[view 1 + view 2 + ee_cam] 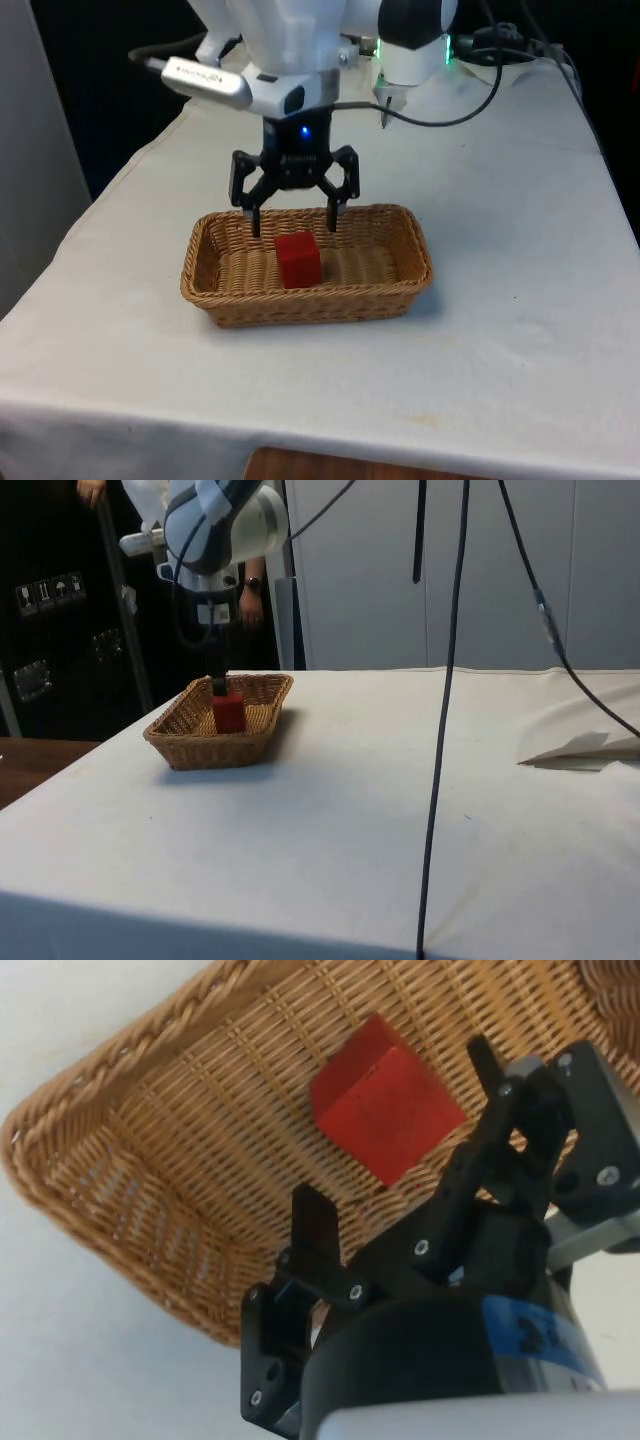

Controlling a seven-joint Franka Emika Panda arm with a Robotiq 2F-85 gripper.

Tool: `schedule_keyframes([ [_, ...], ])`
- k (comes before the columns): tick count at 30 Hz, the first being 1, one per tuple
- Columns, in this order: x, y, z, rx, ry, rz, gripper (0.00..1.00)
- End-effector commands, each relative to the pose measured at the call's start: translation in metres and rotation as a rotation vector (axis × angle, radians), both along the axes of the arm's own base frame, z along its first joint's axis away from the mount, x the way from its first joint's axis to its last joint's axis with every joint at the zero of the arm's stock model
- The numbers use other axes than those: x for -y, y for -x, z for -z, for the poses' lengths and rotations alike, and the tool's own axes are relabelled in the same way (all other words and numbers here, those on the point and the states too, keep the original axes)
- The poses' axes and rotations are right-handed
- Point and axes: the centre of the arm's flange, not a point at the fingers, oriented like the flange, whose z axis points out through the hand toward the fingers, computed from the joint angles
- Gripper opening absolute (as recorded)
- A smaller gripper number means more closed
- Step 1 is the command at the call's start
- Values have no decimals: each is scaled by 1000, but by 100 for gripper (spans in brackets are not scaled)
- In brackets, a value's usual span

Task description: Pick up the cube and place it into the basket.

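Note:
A red cube rests on the floor of the woven wicker basket, near its middle. My black gripper hangs open over the inside of the basket, its fingertips apart and holding nothing. From the side, the red cube sits inside the basket with the gripper right above it. The wrist view has the cube lying free on the basket's weave, beyond the spread fingers.
A black cable runs across the cloth behind the basket. In the side view a cable hangs down in the foreground, a folded bit of cloth lies at the right, and a person's hand is behind the table.

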Motion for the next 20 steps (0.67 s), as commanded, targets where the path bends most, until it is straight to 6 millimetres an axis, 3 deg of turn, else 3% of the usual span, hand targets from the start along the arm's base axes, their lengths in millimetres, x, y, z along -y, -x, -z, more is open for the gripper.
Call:
schedule_keyframes([
  [1,0,0,-6,0,3,-1,100],
  [2,0,0,-3,1,0,0,100],
  [6,0,0,-24,7,-4,-2,100],
  [11,0,-1,-35,19,-16,-2,100],
  [17,1,-1,-65,29,-25,-2,100],
  [20,0,-2,-64,37,-29,-4,100],
])
